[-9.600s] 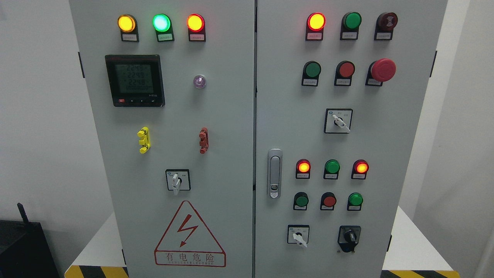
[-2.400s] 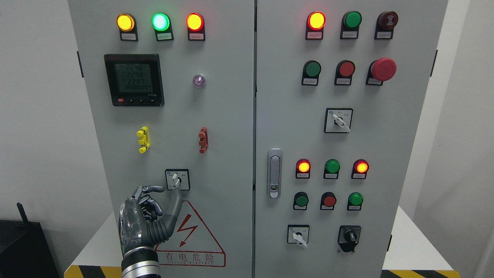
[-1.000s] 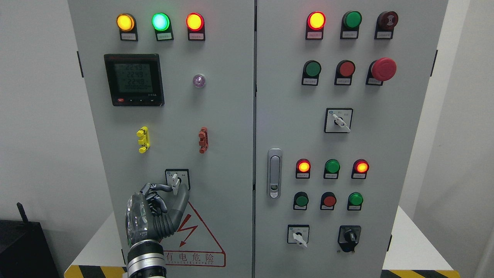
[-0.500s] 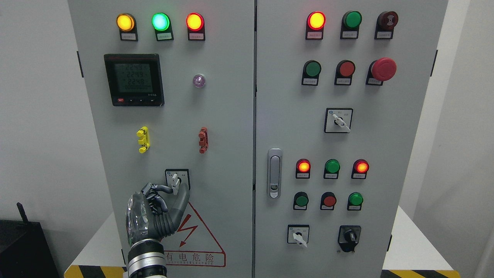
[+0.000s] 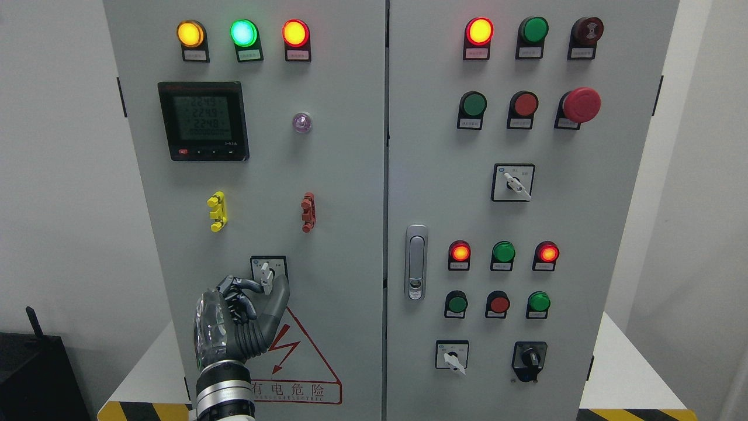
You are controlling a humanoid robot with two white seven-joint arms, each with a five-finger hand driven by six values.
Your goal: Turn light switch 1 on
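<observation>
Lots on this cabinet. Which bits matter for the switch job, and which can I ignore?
In play: left hand, pinching the rotary switch on the left door.

Ignore: digital meter, emergency stop button, door latch, black selector knob.

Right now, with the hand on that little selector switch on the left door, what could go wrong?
The left hand pinches only the lower tip of the white lever on the rotary switch, so the fingers may slip off mid-turn. Much of the switch plate is hidden, so its final position is hard to check.

Matt grey painted metal cabinet (image 5: 350,193); glossy translucent plastic shell on left hand (image 5: 234,321).
</observation>
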